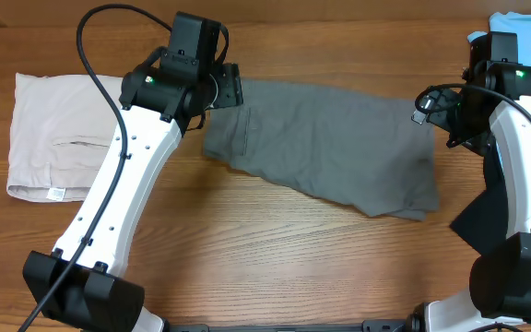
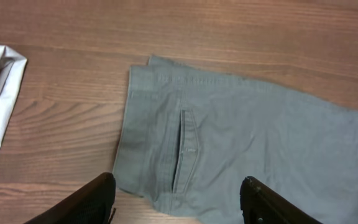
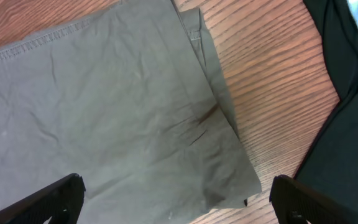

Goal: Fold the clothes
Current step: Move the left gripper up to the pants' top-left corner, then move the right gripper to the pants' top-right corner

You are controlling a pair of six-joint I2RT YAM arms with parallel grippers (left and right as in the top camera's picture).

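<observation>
The dark grey shorts (image 1: 330,148) lie spread flat across the middle of the wooden table. The slit welt pocket (image 2: 182,149) shows in the left wrist view. My left gripper (image 1: 227,90) hovers over the shorts' upper left corner; in its wrist view the fingers (image 2: 178,202) are part open and empty above the cloth's left edge. My right gripper (image 1: 429,103) hovers over the shorts' upper right end; its fingers (image 3: 178,199) are wide open and empty above a corner of the cloth (image 3: 135,106).
Folded pale beige shorts (image 1: 58,134) with a white tag lie at the left. A light-blue shirt (image 1: 514,23) sits at the far right corner. A black cloth (image 3: 347,124) lies right of the grey shorts.
</observation>
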